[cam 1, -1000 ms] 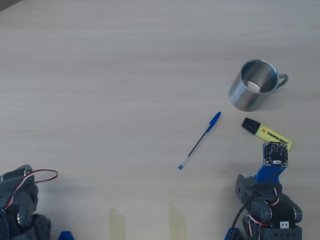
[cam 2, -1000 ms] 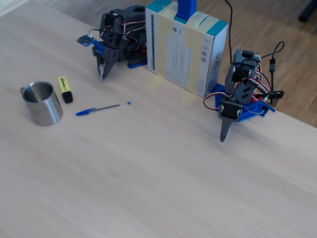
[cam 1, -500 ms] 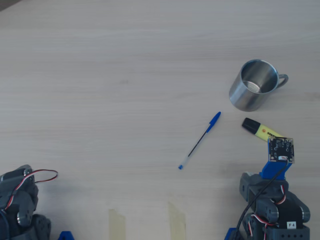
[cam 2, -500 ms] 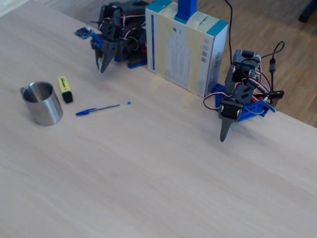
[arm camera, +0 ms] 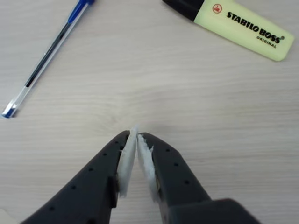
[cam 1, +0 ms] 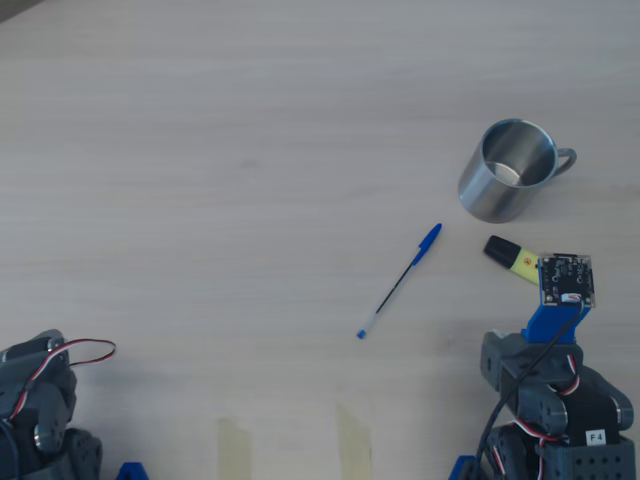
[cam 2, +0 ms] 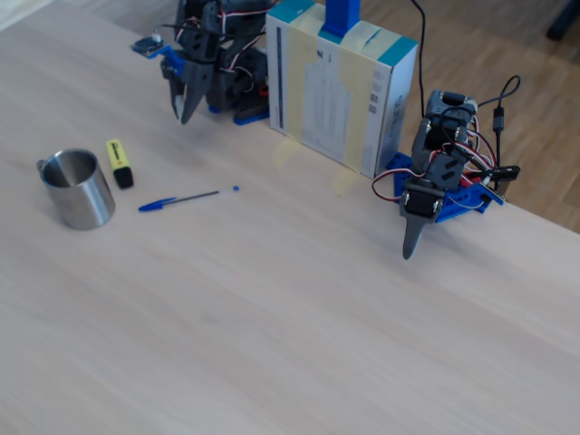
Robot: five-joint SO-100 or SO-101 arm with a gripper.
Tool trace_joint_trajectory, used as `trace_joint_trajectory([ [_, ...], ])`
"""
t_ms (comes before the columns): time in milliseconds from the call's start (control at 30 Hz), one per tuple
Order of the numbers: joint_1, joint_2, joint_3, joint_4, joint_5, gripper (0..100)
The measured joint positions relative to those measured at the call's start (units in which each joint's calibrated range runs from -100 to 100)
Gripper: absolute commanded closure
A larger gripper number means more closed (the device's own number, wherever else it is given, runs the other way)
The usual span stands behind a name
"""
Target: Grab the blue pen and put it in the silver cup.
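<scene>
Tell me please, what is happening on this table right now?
A small robot arm is at its start, holding nothing. Its gripper hangs shut above bare wood, near the yellow highlighter. The blue pen lies flat on the table, untouched, a little way from the silver cup, which stands upright with no pen in it. A second arm is parked by a cardboard box.

Arm folded low w/ fingers (arm camera: 136,135) pressed together, empty, tips pointing down just above table.
</scene>
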Motion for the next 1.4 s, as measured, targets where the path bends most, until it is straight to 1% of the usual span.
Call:
trace_joint_trajectory([
  [100, -1.67, 2.17, -1.44, 0.00, -2.05, 86],
  [300, -4.18, 5.84, -3.61, -1.85, -5.28, 85],
  [600, -9.95, 12.01, -3.61, -11.85, -11.43, 85],
  [800, -12.79, 16.34, -3.61, -17.57, -14.40, 85],
  [1067, -15.72, 21.84, -3.88, -24.38, -19.68, 85],
  [1267, -16.97, 25.76, -8.21, -25.81, -21.32, 85],
  [1400, -18.23, 28.10, -10.73, -25.81, -21.83, 80],
])
